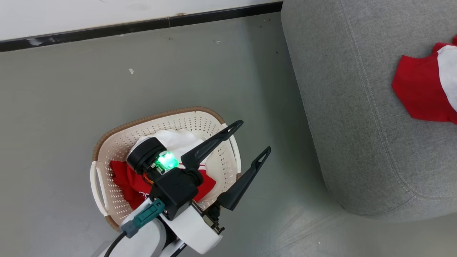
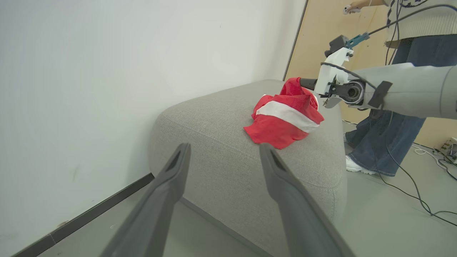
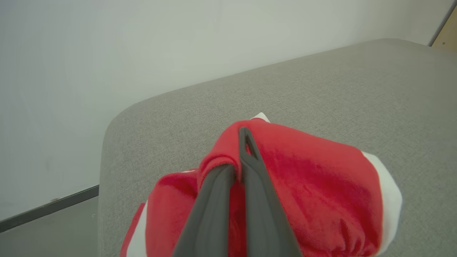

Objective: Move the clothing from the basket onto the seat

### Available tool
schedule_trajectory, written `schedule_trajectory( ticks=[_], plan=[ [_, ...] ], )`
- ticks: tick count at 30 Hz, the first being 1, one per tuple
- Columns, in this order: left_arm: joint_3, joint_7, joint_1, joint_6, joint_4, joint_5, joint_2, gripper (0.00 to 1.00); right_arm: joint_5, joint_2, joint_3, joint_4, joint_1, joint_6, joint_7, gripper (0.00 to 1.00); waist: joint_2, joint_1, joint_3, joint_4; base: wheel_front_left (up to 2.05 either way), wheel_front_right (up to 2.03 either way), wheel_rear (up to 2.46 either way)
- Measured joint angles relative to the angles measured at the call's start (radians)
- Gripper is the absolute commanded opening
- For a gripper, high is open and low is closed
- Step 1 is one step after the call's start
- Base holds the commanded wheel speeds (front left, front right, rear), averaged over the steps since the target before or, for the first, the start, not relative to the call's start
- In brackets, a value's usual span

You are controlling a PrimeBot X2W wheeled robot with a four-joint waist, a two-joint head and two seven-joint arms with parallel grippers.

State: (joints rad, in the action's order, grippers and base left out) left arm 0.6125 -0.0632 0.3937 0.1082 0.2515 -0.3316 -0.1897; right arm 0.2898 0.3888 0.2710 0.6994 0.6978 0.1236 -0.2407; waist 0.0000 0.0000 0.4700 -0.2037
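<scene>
The cream basket (image 1: pixel 117 142) stands on the floor and holds a red garment (image 1: pixel 125 178) with a white panel. My left gripper (image 1: pixel 254 135) hovers open over the basket's right rim, nothing between its fingers; the left wrist view shows it (image 2: pixel 224 148) pointing toward the grey sofa (image 2: pixel 214 117). A second red garment (image 2: pixel 282 121) with a white stripe lies bunched on the sofa seat (image 1: pixel 357 125), at the head view's right edge (image 1: pixel 421 89). My right gripper (image 3: pixel 240 150) is shut on a fold of this garment (image 3: pixel 314 178), its fingers partly wrapped in fabric.
A white wall with a black baseboard (image 1: pixel 142 25) runs behind the basket and sofa. A person (image 2: pixel 378 142) in jeans stands beyond the sofa's far side, with cables (image 2: pixel 410 185) trailing on the floor. Grey floor (image 1: pixel 278 196) separates basket and sofa.
</scene>
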Motion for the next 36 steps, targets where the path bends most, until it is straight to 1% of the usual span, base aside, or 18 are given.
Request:
schedule_trajectory(
  ticks=[1, 2, 3, 4, 11, 17, 21, 30, 34, 36],
  plan=[
    [-0.001, -0.006, 0.004, 0.000, -0.008, 0.000, -0.001, 1.00, 0.001, -0.011, 0.003, 0.007, -0.002, 0.000, -0.001, 0.19, 0.0000, 0.0000, 0.003, -0.002, 0.00, 0.00, 0.00],
    [-0.002, -0.009, 0.006, 0.000, -0.015, 0.000, -0.005, 1.00, 0.001, -0.020, 0.004, 0.012, -0.003, 0.000, -0.002, 0.45, 0.0000, 0.0000, 0.004, -0.003, 0.00, 0.00, 0.00],
    [-0.002, -0.010, 0.006, 0.000, -0.019, 0.000, -0.006, 1.00, 0.002, -0.023, 0.006, 0.014, -0.007, 0.000, -0.006, 0.80, 0.0000, 0.0000, 0.004, -0.004, 0.00, 0.00, 0.00],
    [-0.002, -0.010, 0.006, 0.000, -0.023, 0.000, -0.007, 1.00, 0.002, -0.024, 0.010, 0.013, -0.013, 0.000, -0.007, 1.00, 0.0000, 0.0000, 0.004, -0.005, 0.00, 0.00, 0.00],
    [-0.003, -0.028, 0.006, 0.001, -0.056, -0.002, -0.009, 1.00, 0.002, -0.032, 0.026, -0.012, -0.044, 0.000, -0.007, 1.00, 0.0000, 0.0000, -0.006, -0.014, 0.00, 0.00, 0.00],
    [-0.009, -0.046, 0.006, 0.001, -0.083, -0.005, -0.010, 1.00, 0.000, -0.046, 0.030, -0.110, -0.092, 0.000, -0.012, 1.00, 0.0000, 0.0000, -0.023, -0.026, 0.00, 0.00, 0.00],
    [-0.022, -0.070, 0.004, 0.001, -0.102, -0.012, -0.015, 1.00, -0.001, -0.071, 0.024, -0.163, -0.154, 0.000, -0.012, 1.00, 0.0000, 0.0000, -0.039, -0.034, 0.00, 0.00, 0.00],
    [-0.052, -0.116, -0.034, 0.000, -0.144, -0.038, -0.025, 1.00, -0.027, -0.094, -0.027, -0.272, -0.252, 0.000, -0.012, 1.00, 0.0000, 0.0000, -0.084, -0.057, 0.00, 0.00, 0.00],
    [-0.073, -0.132, -0.037, -0.002, -0.165, -0.040, -0.029, 1.00, -0.047, -0.107, -0.084, -0.305, -0.274, 0.000, -0.012, 1.00, 0.0000, 0.0001, -0.110, -0.065, 0.00, 0.00, 0.00],
    [-0.091, -0.134, -0.042, -0.011, -0.177, -0.048, -0.031, 1.00, -0.054, -0.117, -0.109, -0.320, -0.286, 0.000, -0.012, 1.00, 0.0000, 0.0000, -0.124, -0.067, 0.00, 0.00, 0.00]
  ],
)
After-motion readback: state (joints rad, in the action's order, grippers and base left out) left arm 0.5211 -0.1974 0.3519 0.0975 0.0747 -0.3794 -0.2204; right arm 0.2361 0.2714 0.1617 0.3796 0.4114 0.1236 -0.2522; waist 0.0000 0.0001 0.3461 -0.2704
